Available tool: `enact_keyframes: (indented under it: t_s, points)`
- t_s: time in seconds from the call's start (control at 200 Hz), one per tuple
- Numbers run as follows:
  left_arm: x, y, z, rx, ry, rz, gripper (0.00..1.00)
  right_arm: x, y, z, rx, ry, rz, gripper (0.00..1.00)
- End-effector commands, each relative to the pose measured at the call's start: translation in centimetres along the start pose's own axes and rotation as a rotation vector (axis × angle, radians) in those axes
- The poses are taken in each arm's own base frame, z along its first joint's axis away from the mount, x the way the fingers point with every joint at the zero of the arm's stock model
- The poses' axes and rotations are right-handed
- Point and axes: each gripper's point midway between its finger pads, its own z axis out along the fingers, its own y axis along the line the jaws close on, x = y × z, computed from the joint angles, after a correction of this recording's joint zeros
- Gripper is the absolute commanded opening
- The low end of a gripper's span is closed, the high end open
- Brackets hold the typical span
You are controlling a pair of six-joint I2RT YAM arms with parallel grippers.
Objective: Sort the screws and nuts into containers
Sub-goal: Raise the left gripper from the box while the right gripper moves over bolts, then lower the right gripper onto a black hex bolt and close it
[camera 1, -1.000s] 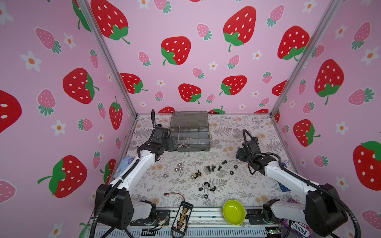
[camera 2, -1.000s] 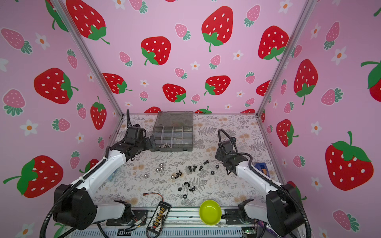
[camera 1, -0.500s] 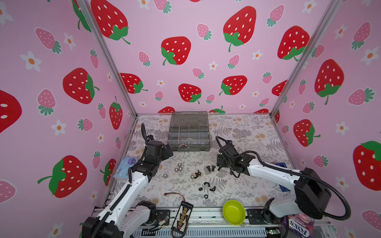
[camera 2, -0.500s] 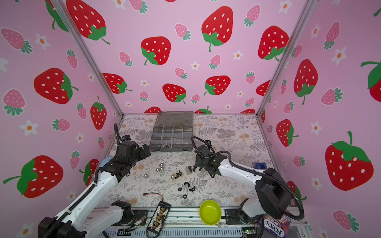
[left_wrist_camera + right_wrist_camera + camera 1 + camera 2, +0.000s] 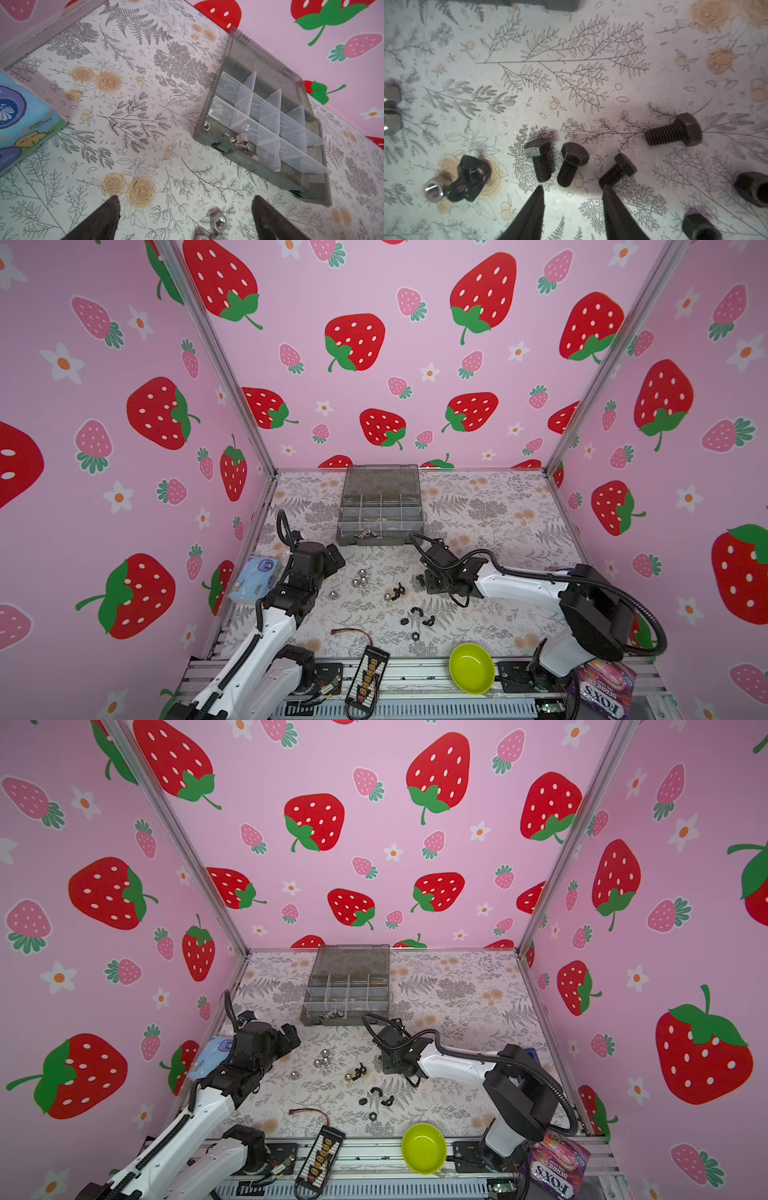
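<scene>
Floral tabletop [image 5: 571, 83], near its middle: my right gripper [image 5: 572, 188], jaws apart and empty, faces one screw [image 5: 572, 166]; closing may catch the neighbouring screw [image 5: 538, 162] too.

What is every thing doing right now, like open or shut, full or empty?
organizer box, lid open
left pincer, open and empty
right pincer, open and empty, close to the bolts
black bolts, loose, lying on their sides
lime-green bowl, upright and empty

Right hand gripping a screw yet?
No: the right hand stands open, and all four black screws lie on the mat, none clamped.
</scene>
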Motion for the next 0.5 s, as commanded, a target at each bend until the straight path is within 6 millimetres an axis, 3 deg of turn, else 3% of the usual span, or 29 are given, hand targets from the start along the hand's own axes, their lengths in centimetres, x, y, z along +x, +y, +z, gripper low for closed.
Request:
enact_keyframes:
  t_s: [0.0, 0.495]
  points:
    - [-0.9, -0.1, -0.1, 0.020, -0.057, -0.066, 1.00, -0.1, 0.6, 0.1, -0.002, 0.013, 0.010, 0.46]
    - [-1.2, -0.6, -0.6, 0.076, -0.094, -0.065, 0.99, -0.2, 0.6, 1.8, 0.039, 0.021, 0.003, 0.37]
